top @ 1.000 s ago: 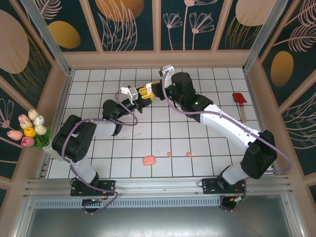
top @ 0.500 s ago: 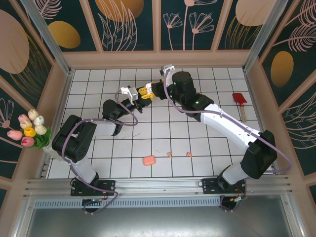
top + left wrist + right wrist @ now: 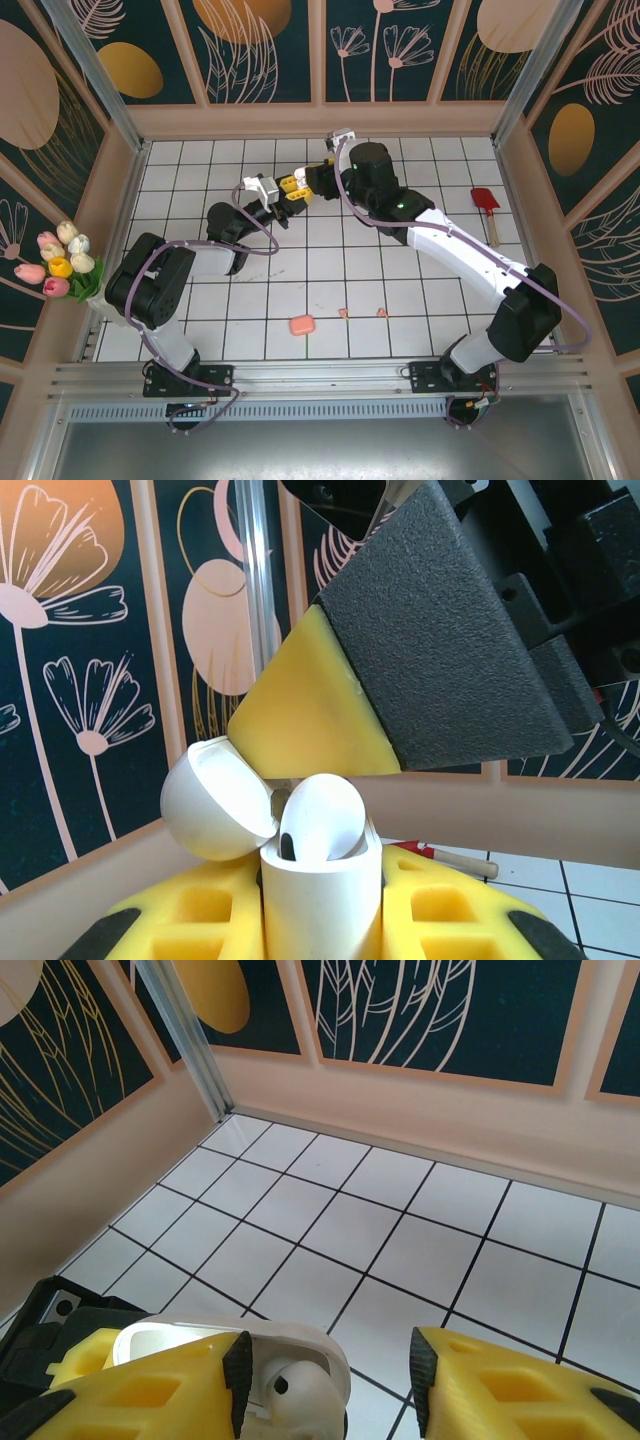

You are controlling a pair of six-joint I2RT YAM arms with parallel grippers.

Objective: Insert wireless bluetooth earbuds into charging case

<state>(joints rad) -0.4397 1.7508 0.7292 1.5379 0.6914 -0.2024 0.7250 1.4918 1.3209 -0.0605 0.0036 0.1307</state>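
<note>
Jaws of my left gripper (image 3: 320, 932) are closed tight on the white case (image 3: 320, 892), and they hold it up off the table (image 3: 400, 290). The case stands up straight with its round lid (image 3: 215, 800) flipped open to one side. One white earbud (image 3: 322, 822) sits in the top of the case, and part of it pokes out. I cannot tell if a second white one is in there too. My right gripper (image 3: 330, 1375) is right by the white case with its jaws open. From its own camera I see the case and the earbud low down, close to one yellow finger (image 3: 150, 1390), and the other finger stands apart from them. From the left camera, the tip of a right finger (image 3: 310, 720) hangs just over the open lid. I cannot tell if it touches. From above, the pink case (image 3: 301, 325) lies on the table well apart from the white case, on the side near the arm bases. The two pink earbuds (image 3: 343, 313) lie loose on the tiles, also well apart from the white case and a bit more to the right. A red spatula (image 3: 485, 203) lies far off to the right of the white case.
</note>
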